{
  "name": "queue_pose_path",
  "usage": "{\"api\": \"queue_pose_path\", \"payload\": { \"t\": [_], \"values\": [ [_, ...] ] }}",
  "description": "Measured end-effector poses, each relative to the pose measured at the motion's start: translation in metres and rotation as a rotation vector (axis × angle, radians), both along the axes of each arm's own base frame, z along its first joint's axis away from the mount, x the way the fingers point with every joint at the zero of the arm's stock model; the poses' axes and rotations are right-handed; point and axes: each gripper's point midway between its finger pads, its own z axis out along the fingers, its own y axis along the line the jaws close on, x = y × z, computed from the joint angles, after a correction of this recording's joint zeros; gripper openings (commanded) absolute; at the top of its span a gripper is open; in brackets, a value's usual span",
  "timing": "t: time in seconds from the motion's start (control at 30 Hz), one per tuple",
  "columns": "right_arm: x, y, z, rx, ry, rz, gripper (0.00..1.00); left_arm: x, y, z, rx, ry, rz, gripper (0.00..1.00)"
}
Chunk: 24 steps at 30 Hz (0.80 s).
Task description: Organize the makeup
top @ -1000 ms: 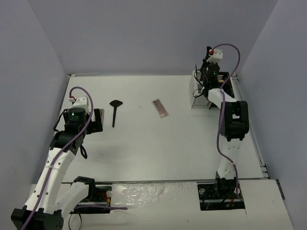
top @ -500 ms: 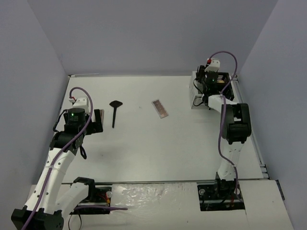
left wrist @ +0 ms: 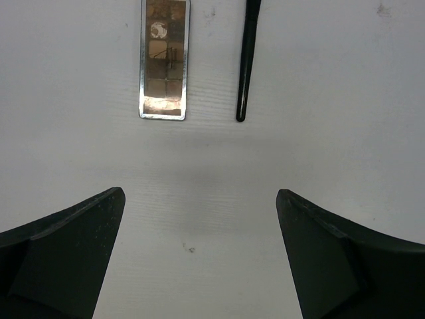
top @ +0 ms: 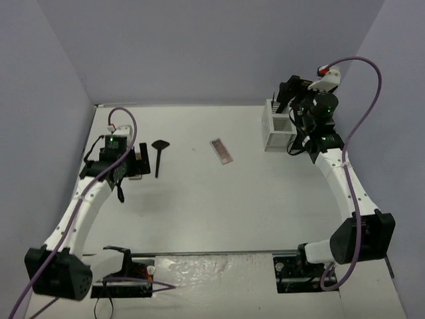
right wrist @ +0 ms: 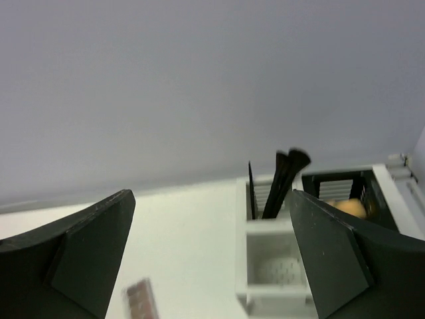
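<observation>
My left gripper (left wrist: 199, 196) hangs over the table (left wrist: 212, 266) with its jaws spread wide and nothing between them. Just ahead of it a palette (left wrist: 165, 60) lies flat. The handle of a black brush (left wrist: 247, 66) lies to the palette's right, alongside it but not touching. A second palette (top: 222, 150) lies farther right, near the middle of the table, at an angle and well apart from the brush. My right gripper (right wrist: 212, 196) is raised near the back right corner, its jaws likewise wide apart and holding nothing. Beyond it stands the white box (right wrist: 275, 266) with black brushes (right wrist: 282, 176) upright toward its back. Just right of that is the black box (right wrist: 332, 183) with a beige sponge (right wrist: 348, 207) inside.
</observation>
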Motion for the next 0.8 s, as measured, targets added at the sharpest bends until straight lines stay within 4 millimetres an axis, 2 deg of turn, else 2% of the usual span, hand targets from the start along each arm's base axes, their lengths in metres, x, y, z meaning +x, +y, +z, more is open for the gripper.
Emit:
{"api": "queue_pose_path", "payload": {
  "t": [0.07,0.2,0.3,0.37,0.5,0.6,0.8],
  "values": [
    [-0.027,0.004,-0.004,0.032,0.023,0.031,1.0,0.013,-0.004,-0.005,-0.005,0.031,-0.005,0.97],
    [-0.078,0.008,-0.051,0.073,0.15,0.068,1.0,0.04,-0.013,-0.022,-0.016,0.11,-0.017,0.97],
    [-0.103,0.011,-0.073,0.089,0.207,0.087,1.0,0.056,-0.019,-0.037,-0.017,0.162,-0.021,0.96],
    [-0.116,0.012,-0.078,0.097,0.22,0.103,1.0,0.065,-0.021,-0.045,-0.015,0.191,-0.023,0.95],
    [-0.138,0.013,-0.082,0.102,0.2,0.119,1.0,0.087,-0.028,-0.068,-0.011,0.254,-0.027,0.89],
    [-0.148,0.015,-0.086,0.1,0.195,0.125,1.0,0.099,-0.031,-0.092,-0.007,0.31,-0.029,0.83],
    [-0.151,0.021,-0.095,0.093,0.219,0.144,1.0,0.101,-0.038,-0.135,-0.013,0.419,-0.039,0.67]
  ]
}}
